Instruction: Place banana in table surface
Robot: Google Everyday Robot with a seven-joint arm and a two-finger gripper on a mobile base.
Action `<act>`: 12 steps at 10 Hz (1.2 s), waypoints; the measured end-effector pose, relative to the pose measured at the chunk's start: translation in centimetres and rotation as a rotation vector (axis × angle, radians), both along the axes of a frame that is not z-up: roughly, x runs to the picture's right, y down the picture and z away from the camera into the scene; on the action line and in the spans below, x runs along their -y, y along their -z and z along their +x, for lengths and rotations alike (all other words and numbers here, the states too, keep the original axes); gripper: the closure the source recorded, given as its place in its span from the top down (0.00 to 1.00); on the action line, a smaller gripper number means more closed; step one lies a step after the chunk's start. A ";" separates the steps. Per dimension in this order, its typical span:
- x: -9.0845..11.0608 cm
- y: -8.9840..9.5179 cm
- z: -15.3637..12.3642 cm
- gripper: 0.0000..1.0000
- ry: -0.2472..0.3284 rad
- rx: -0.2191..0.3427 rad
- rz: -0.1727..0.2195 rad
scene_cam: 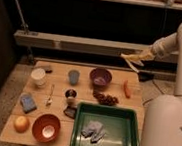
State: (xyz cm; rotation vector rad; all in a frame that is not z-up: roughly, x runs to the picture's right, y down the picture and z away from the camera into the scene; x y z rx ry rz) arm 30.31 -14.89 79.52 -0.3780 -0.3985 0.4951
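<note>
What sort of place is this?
Probably a robotics lab: a plank table surface staged with bowls, cups and a green tray, metal shelving behind. The gripper holds the banana above its far-right corner.

White arm bent at the elbow, pincer [144,56] high up, clamped on banana [130,60]

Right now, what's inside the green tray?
Two crumpled grey-blue things lie in the green tray; what they cover is hidden. The gripper holds the banana in the air, clear of the table.
</note>
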 end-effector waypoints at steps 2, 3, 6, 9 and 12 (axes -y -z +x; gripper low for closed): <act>-0.1 -0.3 0.0 0.00 -0.003 -0.003 -0.002; -0.6 -1.3 -0.1 0.00 -0.009 -0.012 -0.004; -4.2 -4.6 -0.8 0.00 -0.018 -0.044 0.054; -11.1 -11.4 -2.6 0.00 -0.009 -0.101 0.001; -14.5 -13.8 -4.7 0.04 -0.058 -0.150 -0.126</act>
